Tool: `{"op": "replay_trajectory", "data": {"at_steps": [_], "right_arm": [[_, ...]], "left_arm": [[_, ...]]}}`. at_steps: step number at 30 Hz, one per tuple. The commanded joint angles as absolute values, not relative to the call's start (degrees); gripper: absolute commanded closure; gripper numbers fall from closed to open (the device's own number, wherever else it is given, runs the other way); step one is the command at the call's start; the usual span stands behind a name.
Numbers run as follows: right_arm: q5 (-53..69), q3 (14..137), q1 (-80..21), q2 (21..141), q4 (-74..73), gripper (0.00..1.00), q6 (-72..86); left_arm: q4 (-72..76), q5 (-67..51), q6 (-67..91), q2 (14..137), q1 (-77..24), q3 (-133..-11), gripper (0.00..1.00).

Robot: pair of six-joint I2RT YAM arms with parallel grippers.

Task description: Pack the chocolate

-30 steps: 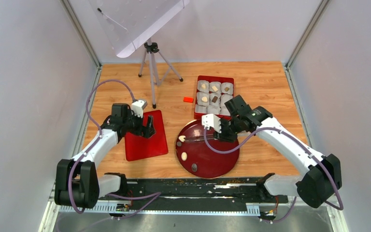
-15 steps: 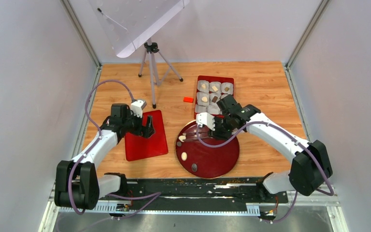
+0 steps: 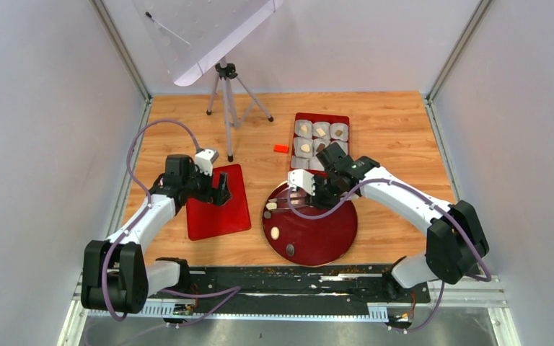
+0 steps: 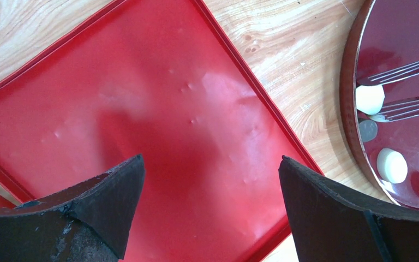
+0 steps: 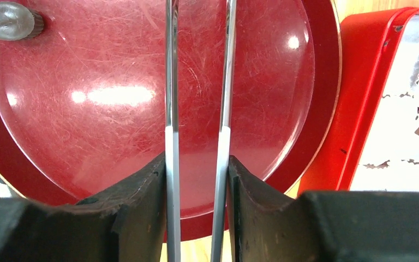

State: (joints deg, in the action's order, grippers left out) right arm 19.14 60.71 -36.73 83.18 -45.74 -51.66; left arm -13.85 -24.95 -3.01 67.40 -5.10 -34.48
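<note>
Leftmost, the left hand (image 3: 221, 192) hangs over the red lid (image 3: 216, 215) on the tabletop (image 3: 389, 122), fingers spread wide and holding nothing. Next comes the plate (image 3: 321, 234). A white chocolate (image 4: 370, 99) lies at its 10 o'clock edge, between the tips of the tongs (image 5: 171, 82); whether they touch it I cannot tell. Another white piece (image 3: 275, 233) sits near 9 o'clock and a dark piece (image 3: 290, 249) at 7 o'clock. The right hand (image 5: 197, 169) grips the tongs, one blade against each finger, over the plate's 12 o'clock. At 1 o'clock from the plate stands the box (image 3: 320, 115), with more chocolate (image 3: 306, 148) in its paper cups (image 3: 300, 162).
</note>
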Motion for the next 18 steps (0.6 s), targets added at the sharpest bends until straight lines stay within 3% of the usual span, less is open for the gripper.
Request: {"op": "replay_trajectory", "data": {"at_steps": [1,7,18], "right_arm": [[18.99,62.67,-37.44,83.91,-42.10,0.64,-50.09],[17.52,62.97,-37.50,83.57,-43.14,0.85,-50.72],[17.81,65.58,-35.58,75.81,-52.02,0.95,-49.56]], "left_arm": [[-11.80,-25.06,-2.37,65.90,-4.54,-34.29,0.00],[-11.70,-24.97,-2.28,65.79,-4.31,-34.24,0.00],[-11.12,-25.31,-1.92,66.63,-4.23,-34.31,0.00]]}}
